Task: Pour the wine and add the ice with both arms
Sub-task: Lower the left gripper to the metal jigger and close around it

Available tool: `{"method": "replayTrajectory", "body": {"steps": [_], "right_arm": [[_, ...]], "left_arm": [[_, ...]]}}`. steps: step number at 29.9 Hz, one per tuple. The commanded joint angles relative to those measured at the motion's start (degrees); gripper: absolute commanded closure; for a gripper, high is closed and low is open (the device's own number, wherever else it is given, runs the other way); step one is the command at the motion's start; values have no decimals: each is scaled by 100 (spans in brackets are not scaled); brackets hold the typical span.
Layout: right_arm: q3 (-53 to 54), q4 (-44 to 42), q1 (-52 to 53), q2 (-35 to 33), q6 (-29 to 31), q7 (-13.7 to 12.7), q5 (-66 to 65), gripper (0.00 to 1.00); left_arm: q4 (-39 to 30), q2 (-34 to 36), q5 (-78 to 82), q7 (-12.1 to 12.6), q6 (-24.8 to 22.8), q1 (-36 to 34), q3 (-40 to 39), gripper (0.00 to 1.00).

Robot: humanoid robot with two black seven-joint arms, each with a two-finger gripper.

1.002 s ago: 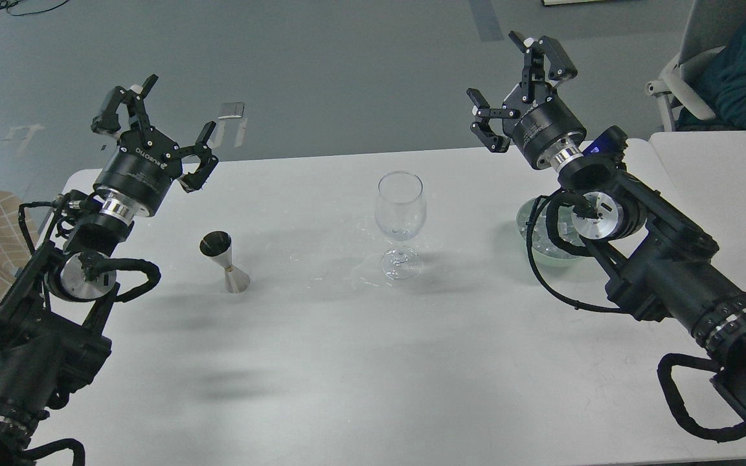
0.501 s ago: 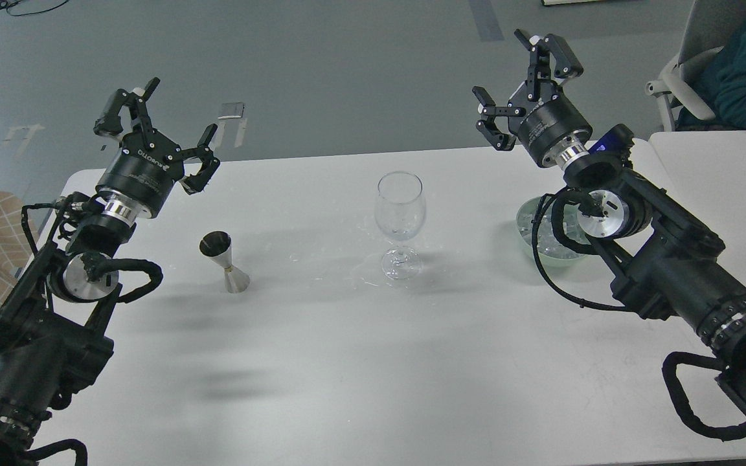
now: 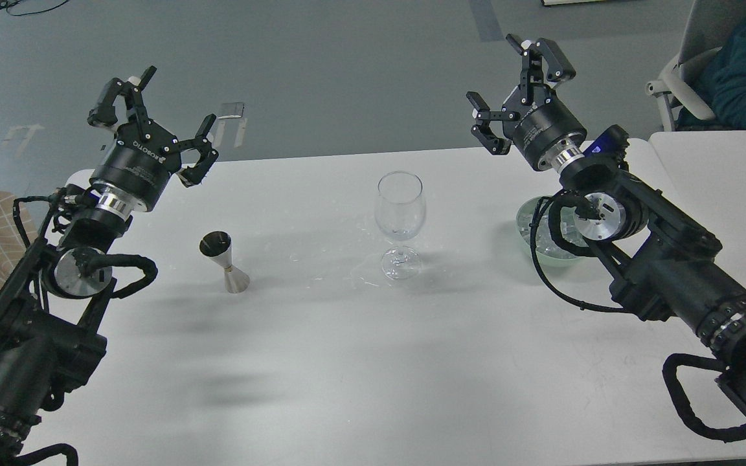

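The only readable text is the white brand name ROBOTIQ, printed on the black round body of my left gripper (image 3: pixel 147 111); nothing else I see carries legible writing.

I have one view only, from the head, looking forward and down across the white table (image 3: pixel 373 362) from its near edge. The far edge runs across the upper third, grey floor beyond it. The near corners fall outside the picture. My left arm enters lower left, my right arm lower right.
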Motion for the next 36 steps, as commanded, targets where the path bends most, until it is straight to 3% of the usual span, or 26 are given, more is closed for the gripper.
{"method": "replayTrajectory", "body": {"steps": [1, 2, 4, 11, 16, 24, 30, 36], "right_arm": [[-1, -1, 23, -7, 0, 0, 9, 0], [-1, -1, 23, -7, -9, 0, 0, 0], [-1, -1, 32, -7, 0, 0, 0, 0], [-10, -10, 32, -42, -9, 0, 0, 0], [-19, -37, 85, -33, -9, 0, 0, 0], [-27, -107, 103, -24, -9, 0, 0, 0], [-27, -116, 94, -33, -17, 0, 0, 0], [-27, -116, 76, -33, -26, 0, -9, 0]], "left_arm": [[-564, 360, -557, 220, 201, 344, -78, 2], [-688, 448, -734, 291, 254, 450, -105, 2], [-1267, 799, -1461, 685, 535, 976, -254, 3], [-2525, 1021, -2194, 1011, 677, 2576, -1299, 5], [-3263, 574, -2475, 1925, 668, 3675, -1783, 5], [-3528, -472, -2476, 2005, 668, 4608, -1810, 5], [-3406, -1053, -2493, 2005, 694, 4670, -1801, 4], [-2826, -1748, -2432, 1996, 826, 4328, -1801, 4]]}}
